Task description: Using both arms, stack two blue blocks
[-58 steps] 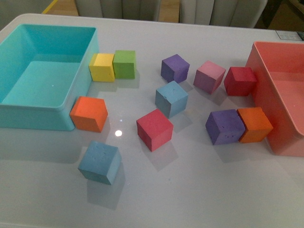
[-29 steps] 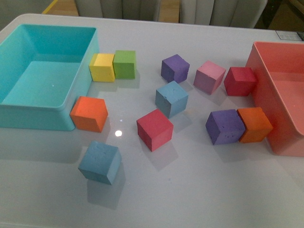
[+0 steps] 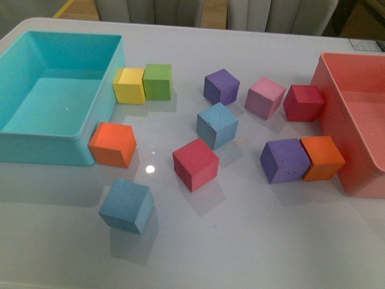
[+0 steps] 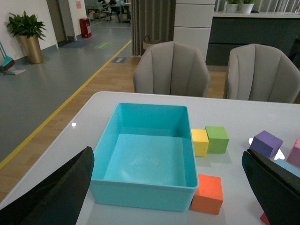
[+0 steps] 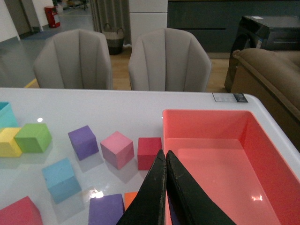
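One blue block [image 3: 216, 125] sits mid-table, and a second blue block [image 3: 126, 206] lies nearer the front left. Neither arm shows in the front view. In the left wrist view my left gripper [image 4: 166, 154] is open and empty, held high, short of the turquoise bin [image 4: 140, 190]. A sliver of the middle blue block [image 4: 285, 166] shows by its right finger [image 4: 276, 187]. In the right wrist view my right gripper [image 5: 164, 152] is shut on nothing, held high, short of the salmon bin. The middle blue block [image 5: 60, 179] lies to its left.
The turquoise bin [image 3: 42, 150] stands at the left, the salmon bin [image 3: 337, 114] at the right. Yellow [image 3: 129, 85], green [image 3: 157, 80], orange [image 3: 112, 144], red [image 3: 195, 164], purple [image 3: 285, 160] and pink [image 3: 264, 97] cubes are scattered between them.
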Tool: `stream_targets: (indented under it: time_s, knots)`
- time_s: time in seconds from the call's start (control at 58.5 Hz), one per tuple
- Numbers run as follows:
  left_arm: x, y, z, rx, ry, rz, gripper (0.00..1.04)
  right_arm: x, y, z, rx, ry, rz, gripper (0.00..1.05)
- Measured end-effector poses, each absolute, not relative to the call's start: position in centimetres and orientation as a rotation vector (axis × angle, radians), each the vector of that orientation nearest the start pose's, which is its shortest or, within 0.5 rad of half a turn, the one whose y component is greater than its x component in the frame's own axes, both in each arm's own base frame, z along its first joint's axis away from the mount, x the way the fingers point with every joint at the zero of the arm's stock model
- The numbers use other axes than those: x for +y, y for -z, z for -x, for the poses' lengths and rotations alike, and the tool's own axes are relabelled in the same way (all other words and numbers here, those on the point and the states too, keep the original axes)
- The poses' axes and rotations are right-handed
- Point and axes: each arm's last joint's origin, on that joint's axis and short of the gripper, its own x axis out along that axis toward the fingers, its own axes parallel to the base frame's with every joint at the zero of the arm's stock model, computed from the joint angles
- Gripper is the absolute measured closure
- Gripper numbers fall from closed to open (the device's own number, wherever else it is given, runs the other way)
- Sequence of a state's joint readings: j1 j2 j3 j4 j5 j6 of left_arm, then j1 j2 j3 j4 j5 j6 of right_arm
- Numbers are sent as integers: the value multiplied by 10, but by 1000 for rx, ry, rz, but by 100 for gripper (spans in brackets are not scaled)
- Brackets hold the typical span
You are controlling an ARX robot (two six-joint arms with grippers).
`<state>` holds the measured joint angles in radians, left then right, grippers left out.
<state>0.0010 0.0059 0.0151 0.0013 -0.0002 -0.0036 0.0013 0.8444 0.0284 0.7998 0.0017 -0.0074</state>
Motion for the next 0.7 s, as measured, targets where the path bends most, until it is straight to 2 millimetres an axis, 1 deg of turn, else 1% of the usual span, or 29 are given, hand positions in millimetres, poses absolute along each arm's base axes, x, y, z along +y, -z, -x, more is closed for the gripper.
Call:
stream_targets:
  time_s: [0.411,0.701]
  knots:
    - [0,-168,-97,-10,-1,4,9,0,-170,-128,-10,0,7,103]
    - [0,-168,-97,-10,-1,4,9,0,-172,-119,-16,0,7,103]
